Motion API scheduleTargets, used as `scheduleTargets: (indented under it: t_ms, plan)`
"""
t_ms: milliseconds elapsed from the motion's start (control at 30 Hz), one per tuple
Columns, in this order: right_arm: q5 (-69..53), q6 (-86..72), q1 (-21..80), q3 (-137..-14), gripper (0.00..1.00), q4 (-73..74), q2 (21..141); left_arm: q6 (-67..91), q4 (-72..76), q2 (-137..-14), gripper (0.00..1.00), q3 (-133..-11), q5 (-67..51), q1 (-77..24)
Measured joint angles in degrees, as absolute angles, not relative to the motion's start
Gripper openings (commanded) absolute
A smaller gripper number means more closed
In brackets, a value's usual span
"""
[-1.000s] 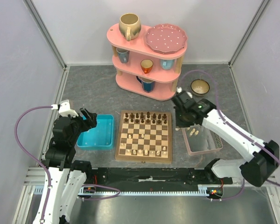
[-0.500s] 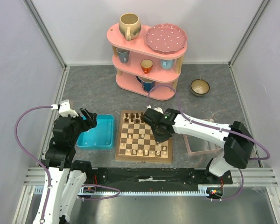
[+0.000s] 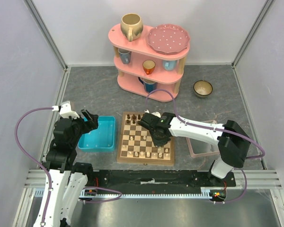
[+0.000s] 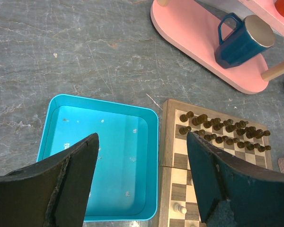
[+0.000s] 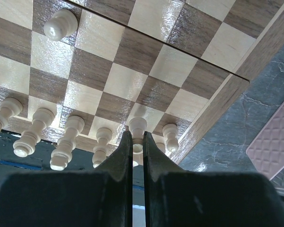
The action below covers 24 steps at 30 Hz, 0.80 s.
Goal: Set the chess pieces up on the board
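Right gripper (image 5: 137,138) hangs over the near right corner of the board (image 3: 132,142), its fingers pinched almost together on the head of a pale chess piece (image 5: 137,125) whose base sits at a square in the near rows. More pale chess pieces (image 5: 71,137) stand in a line alongside it, one just beside it toward the board's edge, and two pale pawns stand farther in. Dark pieces (image 4: 217,130) fill the far rows. Off to the side, the left gripper (image 4: 142,137) hovers with jaws spread wide and nothing between them, above a turquoise tray (image 4: 104,100) beside the board.
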<state>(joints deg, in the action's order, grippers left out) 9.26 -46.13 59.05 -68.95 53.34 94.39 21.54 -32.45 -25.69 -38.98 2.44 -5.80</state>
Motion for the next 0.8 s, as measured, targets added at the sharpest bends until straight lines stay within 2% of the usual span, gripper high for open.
scheduleTargets:
  t_ms: [800]
  plan:
    - [9.6, -46.1, 59.2, -68.2, 0.06, 53.2, 95.8, 21.5, -32.4, -25.7, 0.81, -39.0, 2.4, -5.8]
